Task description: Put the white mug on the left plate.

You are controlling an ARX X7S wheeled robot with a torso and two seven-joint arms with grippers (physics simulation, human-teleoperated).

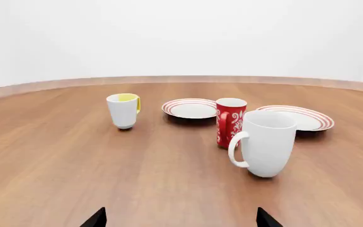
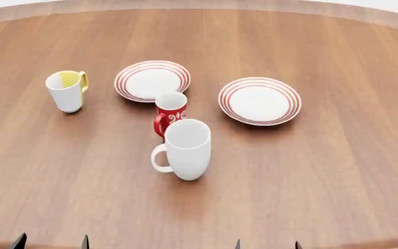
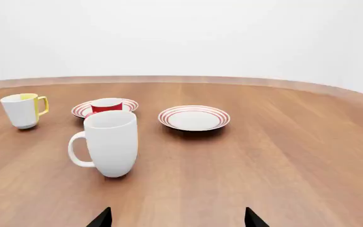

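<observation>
We start with the round wooden table (image 2: 337, 155), which fills the head view and carries everything. On it, the two red-ringed plates are the widest things: the left plate (image 2: 152, 81) lies far and left of centre, and its twin, the right plate (image 2: 260, 100), sits well apart to the right, both bare.

Next in size is the white mug (image 2: 186, 149), upright on the wood near the table's middle, mouth up, its long axis vertical. Its loop handle (image 2: 159, 158) points toward our left side. Just behind it, very close but not clearly touching, stands the small red patterned mug (image 2: 170, 112), which lies directly between the white mug and the left plate. The yellow-lined mug (image 2: 66, 91) stands alone far to the left.

Smallest in view are our own tools. The left gripper (image 1: 180, 220) and right gripper (image 3: 177, 218) show only dark fingertips at the near edge, spread wide with nothing between them, both well short of the mug.

We judge the reach as not yet begun. The mug lies ahead of both grippers, right of the left one's centreline and left of the right one's. The handle faces the left arm. Neither arm is plainly nearer.
</observation>
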